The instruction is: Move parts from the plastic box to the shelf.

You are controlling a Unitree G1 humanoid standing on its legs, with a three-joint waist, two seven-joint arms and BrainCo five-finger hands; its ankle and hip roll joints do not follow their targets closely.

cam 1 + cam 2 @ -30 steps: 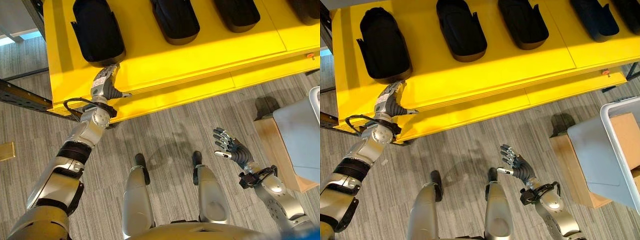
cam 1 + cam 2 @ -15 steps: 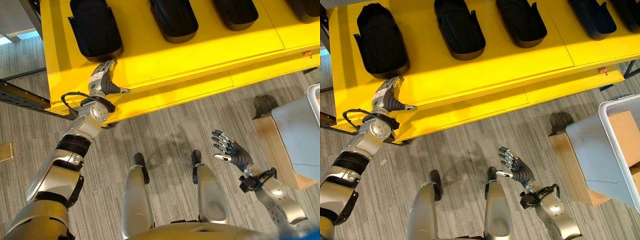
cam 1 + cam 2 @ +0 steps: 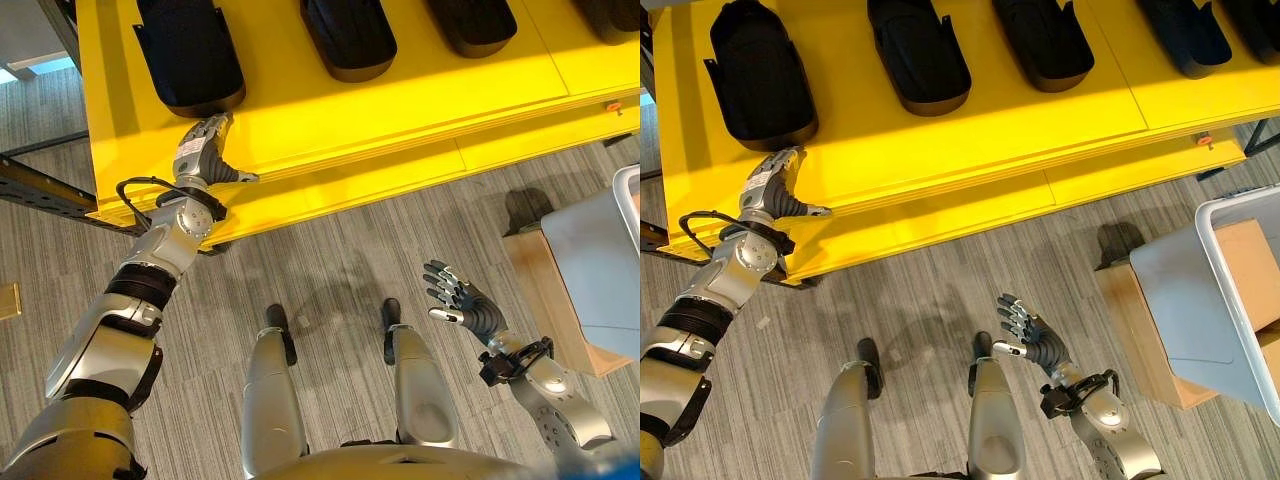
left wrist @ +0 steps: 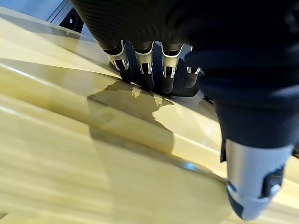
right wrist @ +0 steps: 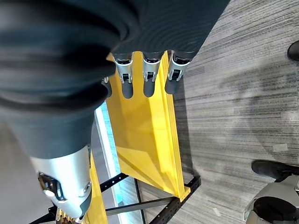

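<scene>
Several black parts are sitting in a row on the yellow shelf [image 3: 940,140]; the leftmost part [image 3: 758,75] is a long, dark, hollow shell with raised sides. Just below it, the left hand [image 3: 768,190] is resting at the shelf's front edge, fingers relaxed and thumb pointing sideways, holding nothing. The right hand [image 3: 1035,338] is hovering low over the grey floor, palm inward, fingers spread loosely and empty. The plastic box [image 3: 1215,300] is standing at the right on a wooden block.
</scene>
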